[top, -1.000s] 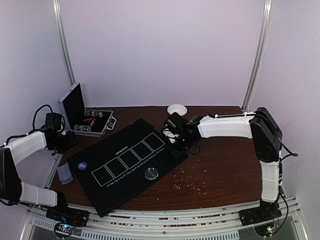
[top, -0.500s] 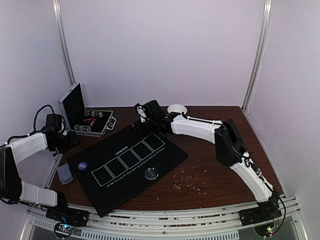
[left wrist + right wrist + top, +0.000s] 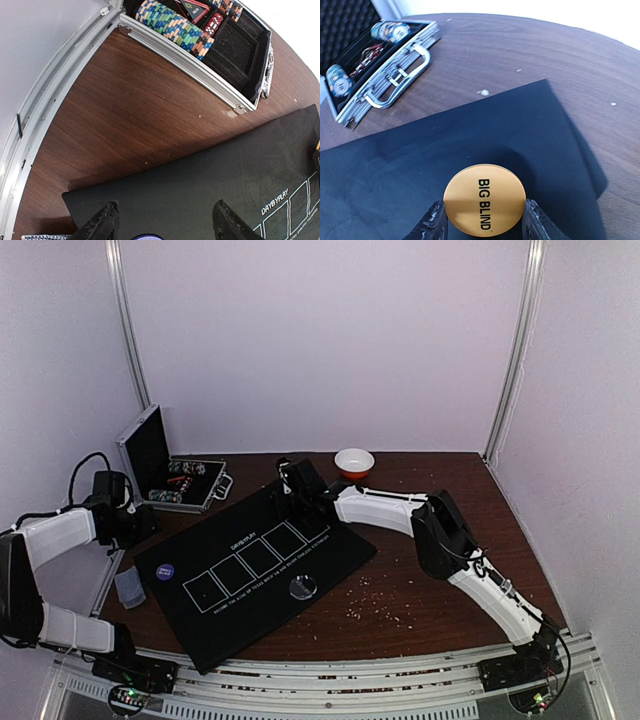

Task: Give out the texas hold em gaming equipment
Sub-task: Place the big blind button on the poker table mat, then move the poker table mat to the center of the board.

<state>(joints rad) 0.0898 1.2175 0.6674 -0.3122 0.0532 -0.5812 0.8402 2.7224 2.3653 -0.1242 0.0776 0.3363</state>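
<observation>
At the bottom of the right wrist view, the right gripper pinches the orange BIG BLIND disc by its rim, over the far part of the black five-box mat. The step in hand looks to be placing it. That would best be done by lowering it until it lies flat on the felt, then spreading the fingers without dragging it. The mat's corner ends just beyond, at right centre, so room is short there. Bare wood follows, then the open chip case at upper left. At the left of the top view, the left gripper hangs with fingers spread and nothing between them, well apart.
</observation>
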